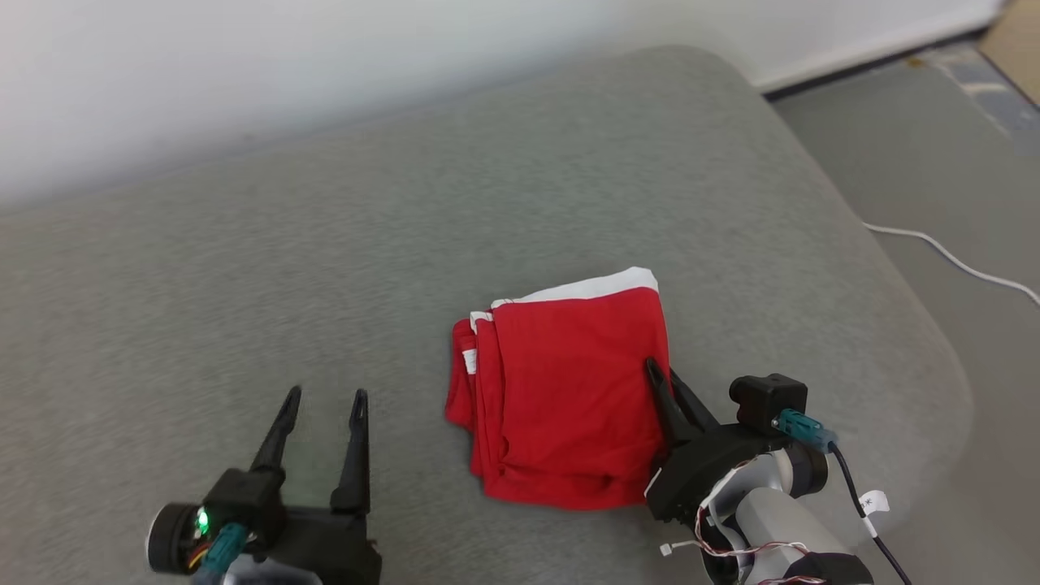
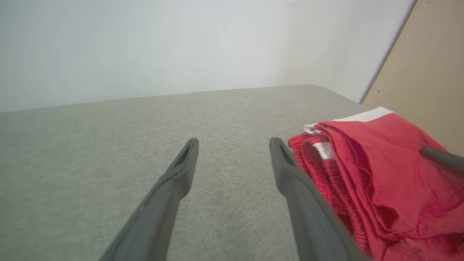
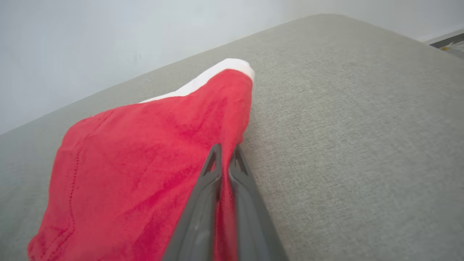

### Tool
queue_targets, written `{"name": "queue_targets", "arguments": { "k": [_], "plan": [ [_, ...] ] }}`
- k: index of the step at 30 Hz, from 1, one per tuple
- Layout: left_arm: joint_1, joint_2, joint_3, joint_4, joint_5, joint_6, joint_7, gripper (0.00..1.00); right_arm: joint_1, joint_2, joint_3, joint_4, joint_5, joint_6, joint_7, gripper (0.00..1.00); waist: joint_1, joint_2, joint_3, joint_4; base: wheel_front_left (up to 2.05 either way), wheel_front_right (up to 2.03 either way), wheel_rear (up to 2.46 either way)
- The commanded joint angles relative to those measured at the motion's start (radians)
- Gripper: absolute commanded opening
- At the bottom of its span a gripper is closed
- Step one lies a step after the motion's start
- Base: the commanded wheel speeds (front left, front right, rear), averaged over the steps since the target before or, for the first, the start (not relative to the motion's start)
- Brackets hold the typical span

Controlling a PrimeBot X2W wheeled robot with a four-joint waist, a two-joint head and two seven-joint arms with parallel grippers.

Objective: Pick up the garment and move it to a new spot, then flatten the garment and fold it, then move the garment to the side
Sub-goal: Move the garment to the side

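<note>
right fingers [image 3: 210, 181]: closed on garment [image 1: 569, 398] edge, apparently | left fingers [image 1: 355, 455]: apart

Bright, soft, even light falls with no hard shadows; only a faint shade lies on the cushion [image 1: 325, 268] along the near edge of the garment [image 1: 569, 390]. The wall [image 1: 244, 73] washes out almost to white, without glare. The head view is slightly soft, hazier at its far part. In the wrist views the left gripper [image 2: 234, 142] and right gripper [image 3: 227, 147] blur toward the bottom edge, and the cushion's far rim bows. The red is saturated.
</note>
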Motion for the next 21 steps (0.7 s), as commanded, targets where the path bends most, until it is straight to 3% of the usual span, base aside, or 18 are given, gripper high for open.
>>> {"name": "queue_targets", "arguments": {
  "k": [1, 5, 8, 13, 21],
  "plan": [
    [-0.024, 0.004, 0.001, 0.004, 0.012, -0.001, -0.003, 1.00, 0.009, 0.003, -0.002, -0.007, 0.001, -0.003, 0.000, 0.00, 0.0000, -0.0001, 0.064, -0.110, 0.00, 0.00, 0.00],
    [-0.044, 0.004, 0.019, 0.015, 0.024, 0.001, -0.003, 1.00, -0.035, 0.005, 0.053, -0.005, -0.003, -0.003, 0.000, 0.00, 0.0000, -0.0001, 0.099, -0.105, 0.00, 0.00, 0.00],
    [-0.057, 0.003, 0.017, 0.014, 0.047, -0.004, -0.003, 1.00, -0.087, 0.001, 0.058, 0.022, -0.038, -0.003, 0.000, 0.00, 0.0000, -0.0001, 0.133, -0.064, 0.00, 0.00, 0.00],
    [-0.083, 0.010, 0.027, 0.004, 0.077, -0.007, -0.003, 1.00, -0.201, -0.018, -0.004, 0.090, -0.112, -0.003, 0.000, 0.00, 0.0000, -0.0001, 0.207, 0.024, 0.00, 0.00, 0.00],
    [-0.129, 0.031, 0.029, -0.027, 0.112, -0.011, -0.003, 1.00, -0.351, -0.126, -0.147, 0.198, -0.211, -0.003, 0.000, 0.00, 0.0000, -0.0001, 0.330, 0.138, 0.00, 0.00, 0.00]
  ]
}}
